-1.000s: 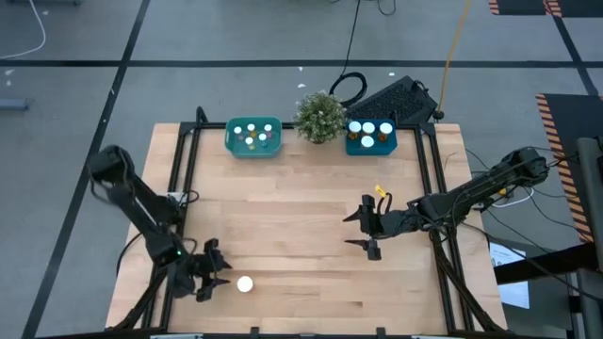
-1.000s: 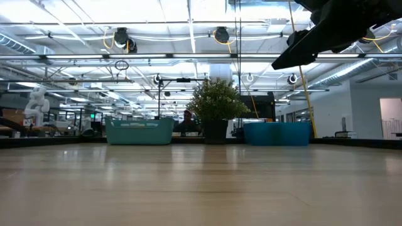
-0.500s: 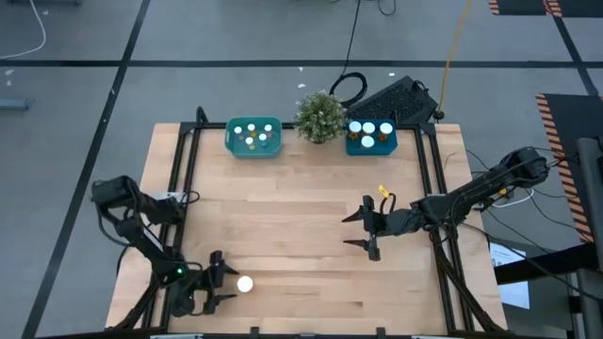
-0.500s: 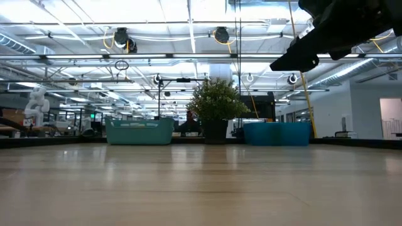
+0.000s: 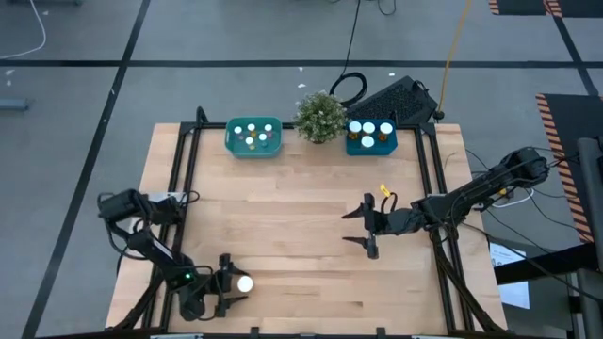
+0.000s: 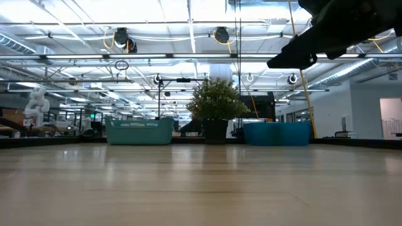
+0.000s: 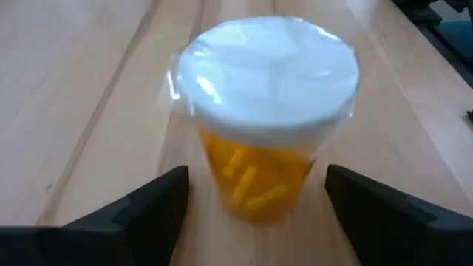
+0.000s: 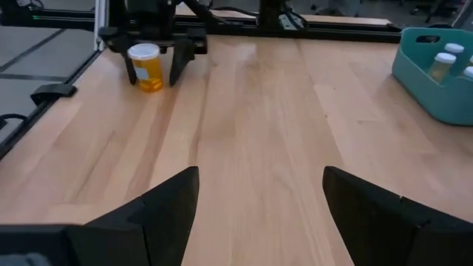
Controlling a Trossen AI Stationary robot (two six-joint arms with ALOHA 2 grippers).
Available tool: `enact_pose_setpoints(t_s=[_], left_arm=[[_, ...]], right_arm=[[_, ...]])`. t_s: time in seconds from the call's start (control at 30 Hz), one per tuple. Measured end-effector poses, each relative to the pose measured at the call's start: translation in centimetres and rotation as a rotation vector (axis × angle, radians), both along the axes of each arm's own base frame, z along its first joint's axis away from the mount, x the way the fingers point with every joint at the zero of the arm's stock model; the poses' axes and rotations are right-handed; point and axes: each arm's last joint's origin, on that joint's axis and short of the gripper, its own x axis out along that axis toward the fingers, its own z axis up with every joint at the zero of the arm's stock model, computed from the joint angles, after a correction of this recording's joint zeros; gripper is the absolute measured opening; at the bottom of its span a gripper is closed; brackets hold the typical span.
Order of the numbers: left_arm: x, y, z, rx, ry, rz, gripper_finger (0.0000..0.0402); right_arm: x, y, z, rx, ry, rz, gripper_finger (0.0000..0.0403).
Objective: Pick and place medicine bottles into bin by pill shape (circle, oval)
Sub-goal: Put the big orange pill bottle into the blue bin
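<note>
One medicine bottle (image 5: 245, 282), amber with a white cap (image 7: 267, 74) and oblong pills inside, stands upright on the table near its front-left corner. My left gripper (image 5: 230, 282) is open and level with the bottle. Its fingers (image 7: 151, 207) stand on either side of the bottle's body without touching it. The right wrist view also shows this bottle (image 8: 145, 66), between those fingers. My right gripper (image 5: 347, 229) hangs open and empty above the table's right middle. A green-teal bin (image 5: 253, 137) and a blue bin (image 5: 370, 135) at the far edge each hold several white-capped bottles.
A green potted plant (image 5: 319, 115) stands between the two bins at the far edge. A black frame (image 5: 185, 160) runs along the table's sides. Bare wood (image 5: 292, 207) lies between the two grippers. In the low view my right arm (image 6: 326, 31) hangs above the table.
My left gripper has moved toward the table's right edge and a little toward the near edge, up to the bottle, so its open fingers now flank it. The left arm has folded lower. The bottle has stayed where it was.
</note>
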Motion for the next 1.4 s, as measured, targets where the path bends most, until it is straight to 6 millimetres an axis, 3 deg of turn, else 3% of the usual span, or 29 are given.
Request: enact_pose_setpoints(t_s=[0.17, 0.47, 0.67, 0.83, 1.13, 1.4], left_arm=[[0.9, 0.1, -0.5, 0.037, -0.025, -0.016, 0.0295], [1.6, 0.4, -0.6, 0.106, -0.041, -0.028, 0.0174], [2.6, 1.3, -0.2, 0.133, -0.074, 0.05, 0.0173], [5.3, 2.7, 1.1, 0.164, -0.068, 0.063, 0.0192], [10.2, 6.4, 4.4, 0.153, -0.066, 0.035, 0.0174], [12.3, 8.8, 5.9, 0.183, -0.049, 0.022, 0.0184]], right_arm=[[0.1, 0.0, 0.2, -0.004, -0.023, 0.001, 0.0281], [0.3, -0.1, 0.7, -0.009, -0.083, -0.05, 0.0281], [1.4, 0.0, 1.0, 0.066, -0.183, -0.195, 0.0281], [4.5, 1.2, 1.4, 0.096, -0.143, -0.202, 0.0281], [11.3, 4.5, 1.4, 0.049, 0.033, -0.021, 0.0281], [15.2, 5.2, 1.7, -0.008, 0.112, -0.031, 0.031]])
